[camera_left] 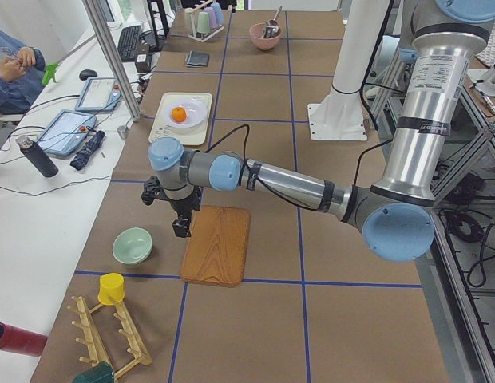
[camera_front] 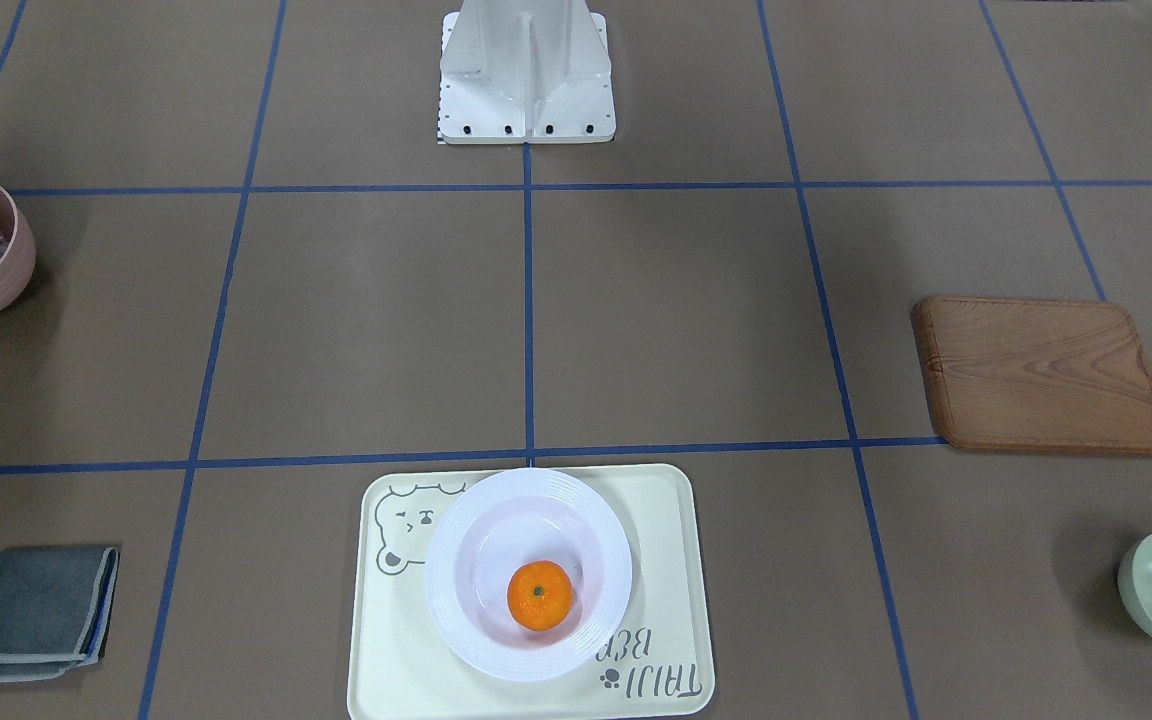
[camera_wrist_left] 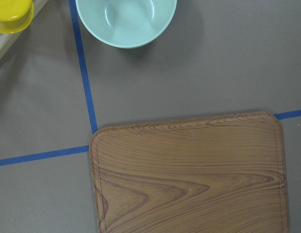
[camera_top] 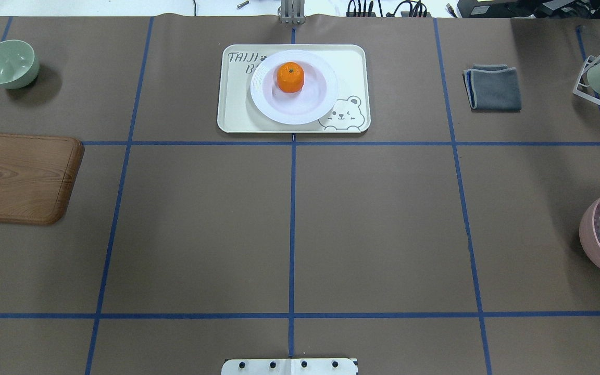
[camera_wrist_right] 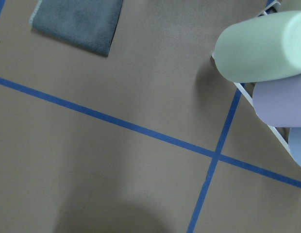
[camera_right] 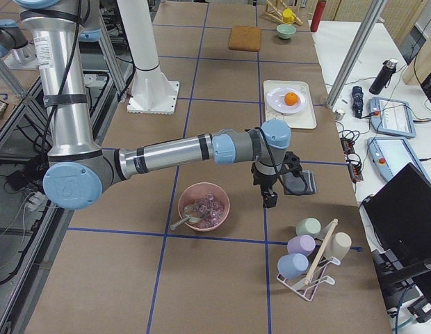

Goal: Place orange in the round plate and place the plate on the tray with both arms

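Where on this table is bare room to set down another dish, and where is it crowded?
Bare: the middle squares between the tray and the base, bordered by the board and pink bowl; also the strip between tray and cloth. Crowded: the tray, mostly covered by the plate holding the orange.

Grey printed lettering point(camera_top: 241, 57) sits in one corner of a large pale cream rectangular plastic tray point(camera_top: 237, 117) with rounded corners. Its first line reads "TAIJI", followed by a small grey paw-print mark point(camera_top: 263, 58). The second line begins "BE". A glossy white round plate point(camera_top: 266, 107) resting on the tray covers the remaining letters. In the front-facing view the same words appear upside down.
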Motion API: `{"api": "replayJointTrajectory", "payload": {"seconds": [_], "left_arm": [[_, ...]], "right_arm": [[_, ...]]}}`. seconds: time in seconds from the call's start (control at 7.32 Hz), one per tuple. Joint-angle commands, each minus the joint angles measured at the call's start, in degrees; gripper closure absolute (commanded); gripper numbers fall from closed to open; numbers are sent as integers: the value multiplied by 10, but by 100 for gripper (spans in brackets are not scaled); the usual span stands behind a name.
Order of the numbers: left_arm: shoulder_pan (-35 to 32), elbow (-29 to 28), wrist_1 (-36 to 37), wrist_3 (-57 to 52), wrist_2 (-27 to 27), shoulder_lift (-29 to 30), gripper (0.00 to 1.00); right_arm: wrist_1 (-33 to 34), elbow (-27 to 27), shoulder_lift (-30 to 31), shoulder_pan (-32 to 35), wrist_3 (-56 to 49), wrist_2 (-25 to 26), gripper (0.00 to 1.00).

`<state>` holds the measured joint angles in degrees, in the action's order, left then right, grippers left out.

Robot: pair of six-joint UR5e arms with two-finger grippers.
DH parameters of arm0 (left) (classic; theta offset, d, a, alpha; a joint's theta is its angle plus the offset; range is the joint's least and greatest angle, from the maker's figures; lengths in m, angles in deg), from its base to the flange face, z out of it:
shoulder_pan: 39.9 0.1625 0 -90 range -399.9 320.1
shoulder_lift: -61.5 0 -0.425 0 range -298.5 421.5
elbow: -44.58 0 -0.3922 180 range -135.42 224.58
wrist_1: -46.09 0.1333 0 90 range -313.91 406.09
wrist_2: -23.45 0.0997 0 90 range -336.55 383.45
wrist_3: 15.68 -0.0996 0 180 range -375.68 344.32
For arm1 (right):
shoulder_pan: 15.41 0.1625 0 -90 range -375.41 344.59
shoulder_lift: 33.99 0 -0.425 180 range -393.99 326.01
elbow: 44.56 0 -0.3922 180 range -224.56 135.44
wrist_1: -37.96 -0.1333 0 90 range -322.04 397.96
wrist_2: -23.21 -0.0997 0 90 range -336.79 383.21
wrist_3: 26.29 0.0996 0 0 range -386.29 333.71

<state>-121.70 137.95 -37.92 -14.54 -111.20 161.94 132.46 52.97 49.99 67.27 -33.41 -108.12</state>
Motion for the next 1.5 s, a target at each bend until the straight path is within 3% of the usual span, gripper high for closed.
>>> {"api": "replayJointTrajectory", "payload": {"seconds": [0.0,0.68,1.37], "left_arm": [[1,0,-9,2,0,-1,2],[0,4,-9,3,0,-4,2],[1,-8,-77,4,1,-31,2]], "right_arm": [[18,5,-2,6,0,-1,0],[32,9,-1,6,2,-1,0],[68,14,-10,-4,0,0,0]]}}
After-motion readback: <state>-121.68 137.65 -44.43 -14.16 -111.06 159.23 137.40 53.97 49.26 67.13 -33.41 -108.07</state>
